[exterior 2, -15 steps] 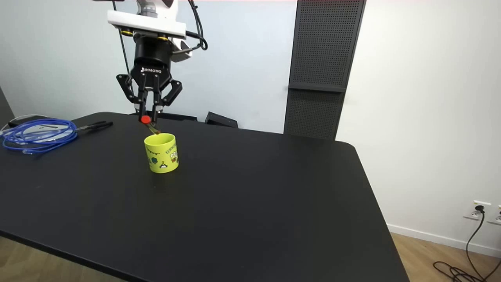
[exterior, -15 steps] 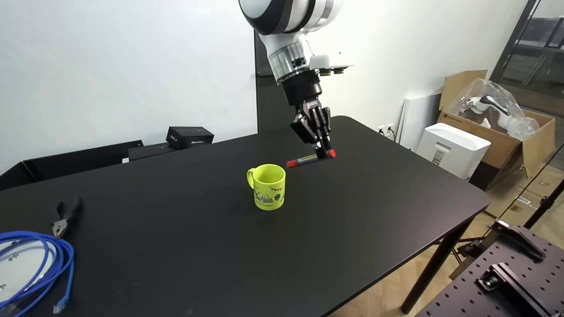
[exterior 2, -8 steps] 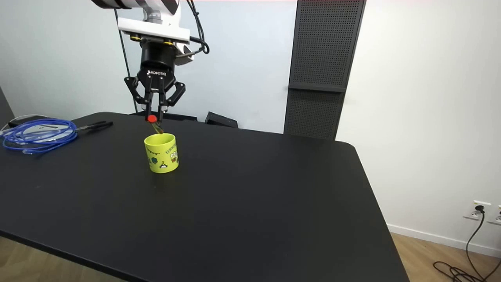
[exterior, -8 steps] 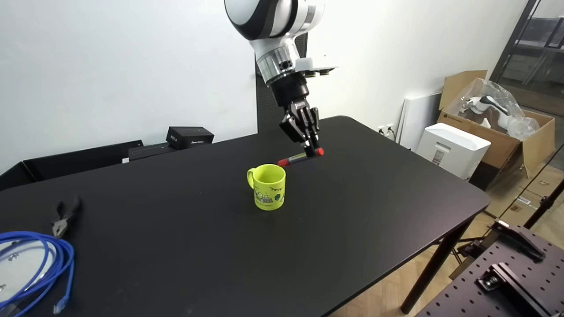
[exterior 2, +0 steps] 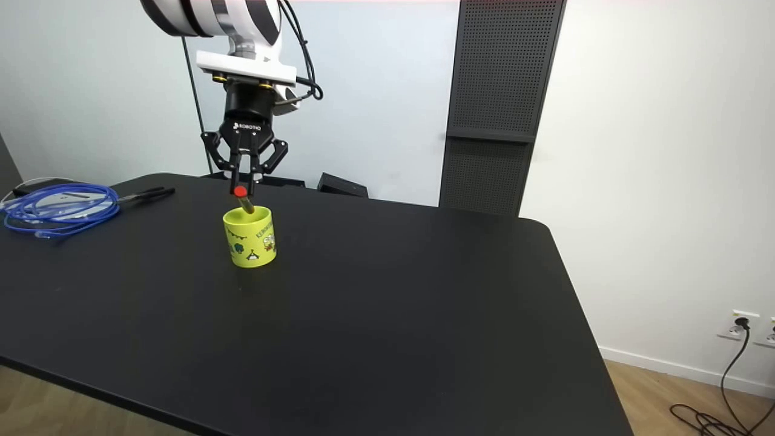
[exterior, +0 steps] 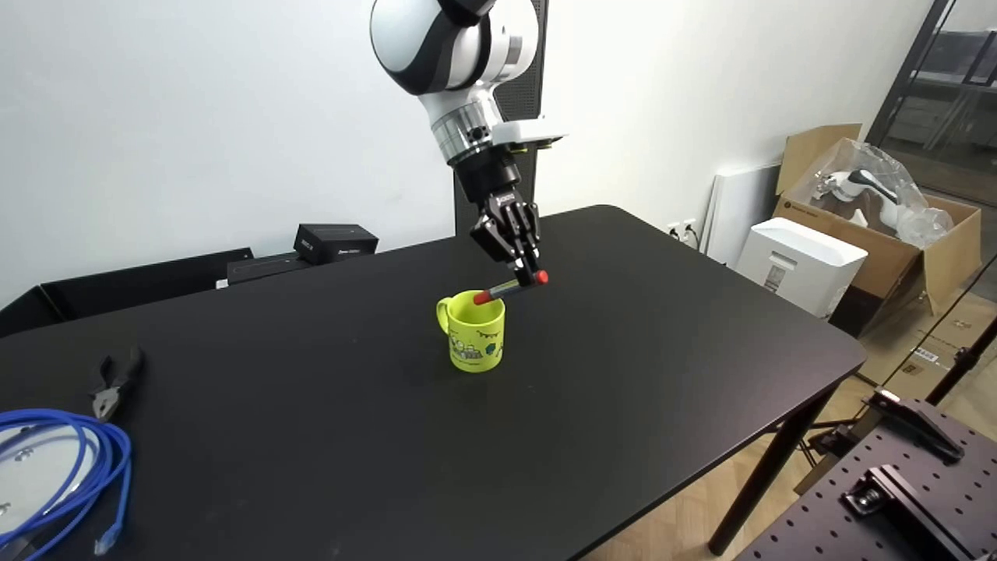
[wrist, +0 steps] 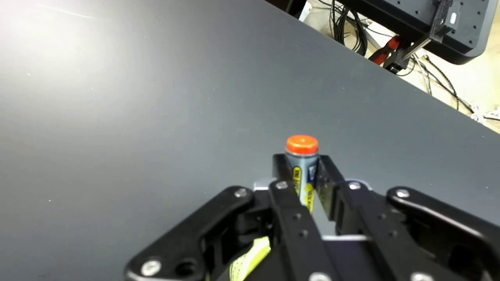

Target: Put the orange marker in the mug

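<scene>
Now your gripper point(exterior 2: 243, 184) has its two fingers point(wrist: 329, 171) drawn together to about the width of the orange marker point(exterior: 505, 289), and they pinch it close to its upper end. The marker is in the air, tilted, but nearer to level than to upright. In an exterior view its lower end points between eight and nine o'clock and overlaps the mouth of the mug point(exterior: 475, 343), whose handle point(exterior: 440, 315) stands at nine o'clock. You cannot tell from the pictures whether this end is already below the rim.

Probably you are at the placing, the last part of the task. If you release at this place, the marker may drop into the mug, though its gripped end seems to be outside the rim. If you go straight down, its body may strike the rim at about two o'clock, since the slope is so small; then it can turn between the fingers, or the mug can be pushed over. If you travel too much towards nine o'clock, the lower end can press the inner wall and drag the mug.
</scene>
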### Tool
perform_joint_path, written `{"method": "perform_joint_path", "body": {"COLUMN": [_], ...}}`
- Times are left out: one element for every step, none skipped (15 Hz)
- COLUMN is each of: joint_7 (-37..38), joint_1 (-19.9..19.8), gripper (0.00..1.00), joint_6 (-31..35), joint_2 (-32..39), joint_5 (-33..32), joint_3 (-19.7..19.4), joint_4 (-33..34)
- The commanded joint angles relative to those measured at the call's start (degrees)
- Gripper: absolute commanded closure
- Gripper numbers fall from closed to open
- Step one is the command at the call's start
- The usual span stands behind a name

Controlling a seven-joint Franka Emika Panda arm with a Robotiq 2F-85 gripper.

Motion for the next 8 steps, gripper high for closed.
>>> {"method": "perform_joint_path", "body": {"joint_7": [0.3, 0.1, 0.1, 0.1, 0.0, 0.0, -0.1, -0.2], "joint_1": [0.6, 0.7, 0.7, 0.8, 0.8, 0.7, 0.6, 0.6], "gripper": [0.79, 0.53, 0.53, 0.48, 0.4, 0.34, 0.26, 0.2], "joint_6": [-3.8, -4.4, -4.8, -5.2, -5.3, -5.4, -5.5, -5.5], "joint_2": [3.9, 4.5, 5.1, 5.5, 5.8, 6.0, 6.1, 6.1], "joint_5": [-1.0, -1.0, -0.9, -1.0, -0.9, -0.5, -0.4, -0.5], "joint_3": [0.3, 0.4, 0.4, 0.4, 0.4, 0.5, 0.6, 0.6], "joint_4": [6.2, 7.0, 7.8, 8.4, 8.9, 9.2, 9.5, 9.6]}}
